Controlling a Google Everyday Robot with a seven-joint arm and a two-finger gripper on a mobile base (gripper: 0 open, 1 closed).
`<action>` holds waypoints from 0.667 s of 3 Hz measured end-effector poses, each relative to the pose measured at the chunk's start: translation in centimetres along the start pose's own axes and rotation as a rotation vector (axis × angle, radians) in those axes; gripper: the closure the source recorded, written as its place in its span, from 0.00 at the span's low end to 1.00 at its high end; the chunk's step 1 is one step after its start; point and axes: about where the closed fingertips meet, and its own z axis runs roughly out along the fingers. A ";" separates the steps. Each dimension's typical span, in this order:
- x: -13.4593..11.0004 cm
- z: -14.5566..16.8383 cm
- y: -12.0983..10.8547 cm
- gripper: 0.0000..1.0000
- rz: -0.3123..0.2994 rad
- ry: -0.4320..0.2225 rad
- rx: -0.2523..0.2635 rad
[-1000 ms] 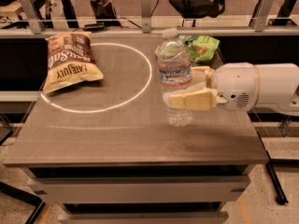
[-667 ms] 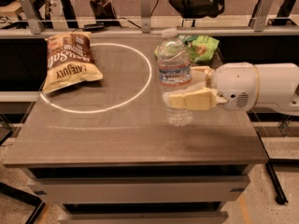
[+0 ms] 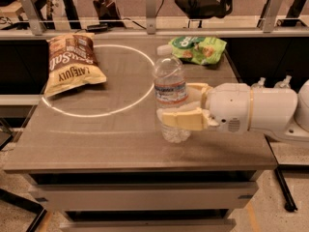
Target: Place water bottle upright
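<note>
Two bags (image 3: 72, 64) (image 3: 200, 49) beyond gripper (image 3: 175, 103) at bottle (image 3: 169, 75)

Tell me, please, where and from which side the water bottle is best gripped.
Grip the water bottle on its ribbed body just below the label, coming sideways from the picture's right, where the claw is shut on it. It is held just above the table, so its round sides are free and a low hold should steady it.

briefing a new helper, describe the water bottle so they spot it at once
On the brown table, look at the white ring's right edge. The water bottle is just above the table there, clamped from the right by the pincer; it is clear with a white cap, unlike the flat chip bag and green bag.
</note>
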 end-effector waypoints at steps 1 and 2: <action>1.7 0.7 0.5 1.00 0.022 -0.051 0.055; 2.7 0.7 0.7 1.00 0.019 -0.144 0.123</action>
